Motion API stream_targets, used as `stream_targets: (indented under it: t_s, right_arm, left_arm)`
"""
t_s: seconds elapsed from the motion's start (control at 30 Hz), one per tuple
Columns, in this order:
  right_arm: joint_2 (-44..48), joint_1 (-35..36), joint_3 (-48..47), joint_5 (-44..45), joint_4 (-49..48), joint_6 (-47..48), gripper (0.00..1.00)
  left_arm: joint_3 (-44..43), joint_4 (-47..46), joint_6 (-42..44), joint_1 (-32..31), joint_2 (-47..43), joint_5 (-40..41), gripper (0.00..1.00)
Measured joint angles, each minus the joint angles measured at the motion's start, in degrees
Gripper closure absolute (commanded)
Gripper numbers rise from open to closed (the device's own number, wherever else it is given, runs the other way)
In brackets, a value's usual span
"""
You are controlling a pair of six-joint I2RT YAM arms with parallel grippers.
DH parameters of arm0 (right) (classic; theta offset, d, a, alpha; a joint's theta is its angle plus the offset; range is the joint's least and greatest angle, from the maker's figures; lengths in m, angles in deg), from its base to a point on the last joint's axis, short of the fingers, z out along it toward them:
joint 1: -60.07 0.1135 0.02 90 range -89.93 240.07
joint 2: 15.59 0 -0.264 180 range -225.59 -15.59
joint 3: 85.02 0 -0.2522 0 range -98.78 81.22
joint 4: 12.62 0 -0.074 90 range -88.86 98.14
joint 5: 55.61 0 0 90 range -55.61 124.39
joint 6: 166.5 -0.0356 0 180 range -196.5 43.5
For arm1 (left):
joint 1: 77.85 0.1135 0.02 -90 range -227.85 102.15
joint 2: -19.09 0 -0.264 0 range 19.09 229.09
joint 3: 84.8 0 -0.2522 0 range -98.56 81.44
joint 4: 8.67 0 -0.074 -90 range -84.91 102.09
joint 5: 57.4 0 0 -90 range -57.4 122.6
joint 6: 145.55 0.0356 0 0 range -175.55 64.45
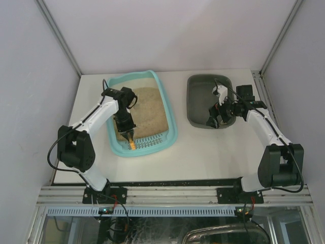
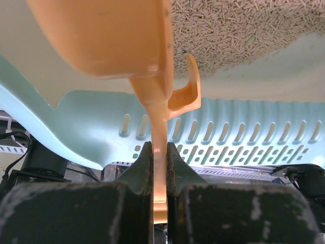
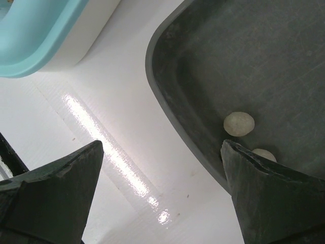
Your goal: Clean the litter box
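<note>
The light-teal litter box (image 1: 171, 120) lies left of centre, holding tan litter (image 1: 148, 112) and a slotted grate strip (image 1: 147, 145) at its near end. My left gripper (image 1: 127, 133) hangs over that near end, shut on the thin handle of an orange scoop (image 2: 117, 40). In the left wrist view the handle runs up between the jaws (image 2: 159, 151) to the scoop's bowl, above the grate (image 2: 244, 140) and the litter (image 2: 228, 30). My right gripper (image 1: 215, 120) stands open and empty over the middle of the near edge of the dark grey tray (image 1: 195, 96).
Two pale round lumps (image 3: 239, 123) (image 3: 264, 154) lie in the grey tray (image 3: 244, 61) near its wall. White table shows between the two trays (image 3: 127, 117). The litter box corner (image 3: 40, 40) is at the right wrist view's upper left. Walls close in the table.
</note>
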Motion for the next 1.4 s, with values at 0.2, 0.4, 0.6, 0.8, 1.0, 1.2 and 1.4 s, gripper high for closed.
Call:
stream_targets:
  t_s: [0.2, 0.4, 0.6, 0.8, 1.0, 1.2, 1.4]
  right_arm:
    - [-0.7, -0.5, 0.0, -1.0, 0.4, 0.0, 0.00]
    - [-0.9, -0.7, 0.0, -1.0, 0.4, 0.0, 0.00]
    - [-1.0, -1.0, 0.0, -1.0, 0.4, -0.1, 0.00]
    - [-1.7, -1.1, 0.0, -0.9, 0.4, -0.1, 0.00]
    - [-2.0, -1.1, 0.0, -0.8, 0.4, -0.1, 0.00]
    - [-2.0, -1.1, 0.0, -0.8, 0.4, -0.3, 0.00]
    - [-2.0, -1.3, 0.0, -0.8, 0.4, -0.3, 0.00]
  left_arm:
    - [1.2, -1.6, 0.1, 0.0, 0.7, 1.0, 1.00]
    - [1.5, -2.1, 2.7, 1.3, 2.6, -2.8, 1.00]
    - [1.5, -2.4, 8.4, 2.4, 4.5, -9.7, 1.00]
    - [3.8, -5.9, 12.7, 2.5, 5.0, -20.1, 1.00]
    - [6.6, -10.2, 14.3, 4.4, 4.9, -29.5, 1.00]
    - [8.1, -18.7, 16.1, 10.1, 5.6, -36.0, 1.00]
    - [8.3, -24.3, 16.7, 12.5, 6.5, -38.1, 1.00]
